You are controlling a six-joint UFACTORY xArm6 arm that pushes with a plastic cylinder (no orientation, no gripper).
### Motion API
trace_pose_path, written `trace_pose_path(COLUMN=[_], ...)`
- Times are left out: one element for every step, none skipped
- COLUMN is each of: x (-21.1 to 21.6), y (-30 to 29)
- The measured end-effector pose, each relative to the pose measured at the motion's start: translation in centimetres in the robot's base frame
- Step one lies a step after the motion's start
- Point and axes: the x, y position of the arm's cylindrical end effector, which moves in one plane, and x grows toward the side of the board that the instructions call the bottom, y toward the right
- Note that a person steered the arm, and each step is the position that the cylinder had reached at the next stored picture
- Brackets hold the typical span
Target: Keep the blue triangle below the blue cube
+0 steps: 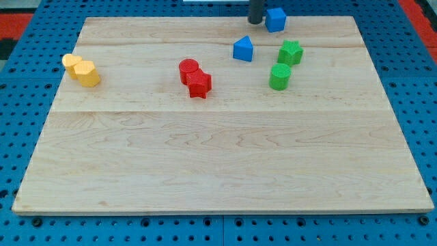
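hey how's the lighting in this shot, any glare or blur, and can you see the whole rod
Camera view: even, soft light, no strong glare on the wooden board; blocks cast only faint shadows. Focus is sharp on the blue triangle and blue cube. The rod is cropped by the view's top; my tip sits just left of the cube.

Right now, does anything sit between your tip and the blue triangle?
Nothing visible does. My tip sits at the view's top, just left of the blue cube; the blue triangle lies below, with bare board between.
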Motion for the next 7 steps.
trace_pose_path(x=[0.9, 4.1, 7.3, 8.9, 9.2, 10.7, 11.1], y=[-7.9, -13.9, -14.0, -12.2, -11.1, -8.9, -3.6])
